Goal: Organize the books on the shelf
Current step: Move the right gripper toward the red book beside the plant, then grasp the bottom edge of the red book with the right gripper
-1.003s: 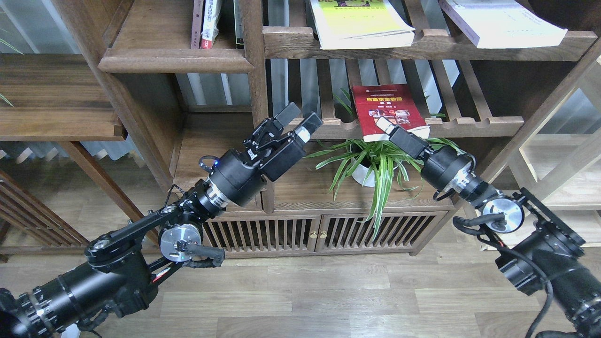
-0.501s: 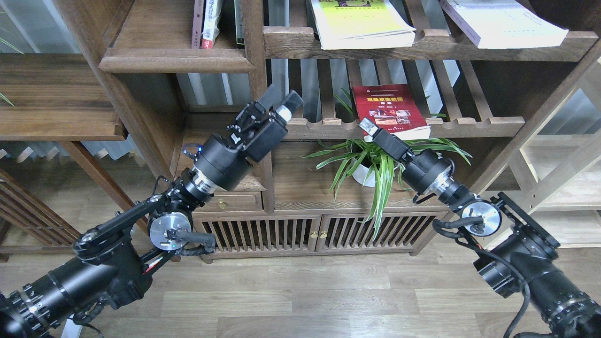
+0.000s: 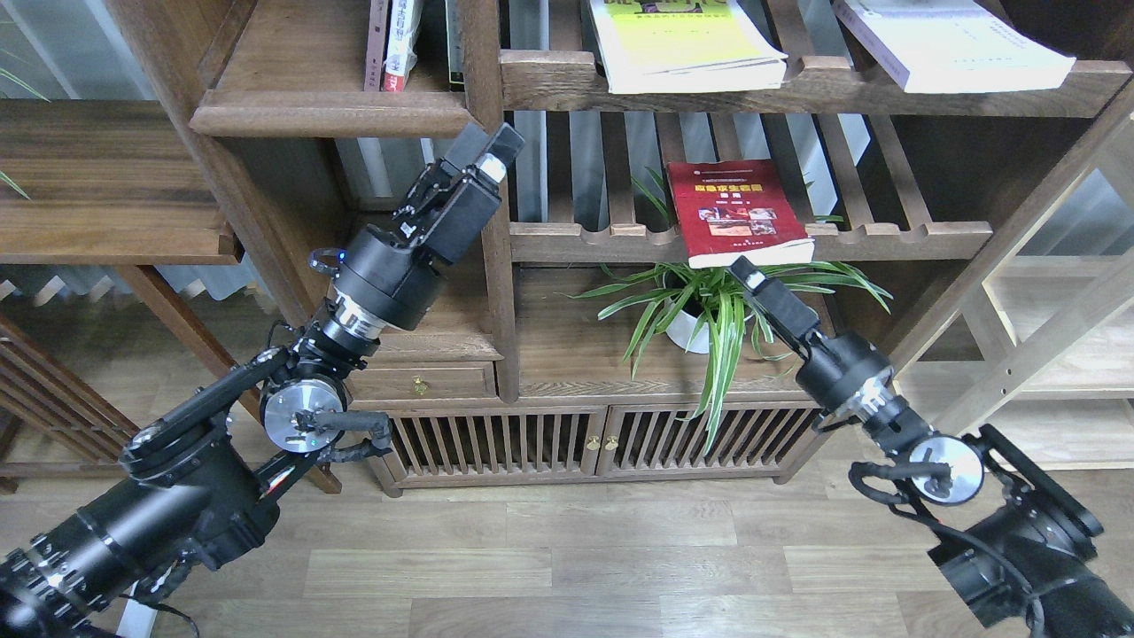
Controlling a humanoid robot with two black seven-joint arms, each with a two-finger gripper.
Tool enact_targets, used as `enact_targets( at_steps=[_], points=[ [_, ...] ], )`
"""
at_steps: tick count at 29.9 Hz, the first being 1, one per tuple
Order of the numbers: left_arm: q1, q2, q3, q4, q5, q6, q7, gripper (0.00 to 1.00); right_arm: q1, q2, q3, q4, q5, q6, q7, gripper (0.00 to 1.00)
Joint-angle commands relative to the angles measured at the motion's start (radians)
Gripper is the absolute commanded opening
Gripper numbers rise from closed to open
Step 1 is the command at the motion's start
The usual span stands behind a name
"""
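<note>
Dark-brown wood made up the bookcase, whose solid shelf (image 3: 328, 111) with the moulded lip sat at upper left, a few upright volumes (image 3: 390, 44) already on it. Three large books lay flat on the slatted racks: the yellow-green book (image 3: 682, 44) and the white book (image 3: 948, 44) on the upper rack, the red book (image 3: 735, 213) on the lower rack (image 3: 886, 239), its near edge overhanging the scalloped rail above the potted plant (image 3: 709, 306). Over the last second my left claw (image 3: 487, 155) had risen from mid-height toward the underside of the solid shelf, carrying nothing; I could not tell how far its fingers were parted. My right claw (image 3: 749, 275) had dropped back from the red book's near edge to just below it, over the plant, holding nothing; seen end-on, its opening could not be told. I judged no book was grasped yet, so all three remained to be moved.
</note>
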Motion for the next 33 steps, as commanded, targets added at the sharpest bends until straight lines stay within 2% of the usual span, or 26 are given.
enact_targets(
  at_steps=[1,16,22,26,30,33],
  points=[
    [0.000,0.003,-0.003,0.000,-0.003,-0.002,0.000,1.00,-0.020,0.000,0.000,-0.001,0.051,0.000,0.004,1.00],
    [-0.001,0.021,0.009,0.000,-0.003,-0.018,0.000,1.00,-0.010,0.035,-0.031,-0.016,0.197,-0.004,0.009,0.99],
    [0.010,0.024,0.006,0.002,-0.003,-0.020,0.000,1.00,0.026,0.061,-0.032,-0.018,0.328,-0.195,0.004,0.99],
    [0.010,0.024,0.003,0.002,-0.003,-0.020,0.000,1.00,0.062,0.073,-0.031,-0.021,0.347,-0.277,0.003,0.99],
    [0.016,0.026,-0.003,0.003,-0.001,-0.025,0.000,1.00,0.101,0.110,-0.020,-0.021,0.353,-0.413,0.004,0.99],
    [0.019,0.032,-0.003,0.003,-0.001,-0.026,0.000,1.00,0.134,0.150,-0.012,-0.039,0.352,-0.453,0.006,0.99]
  ],
)
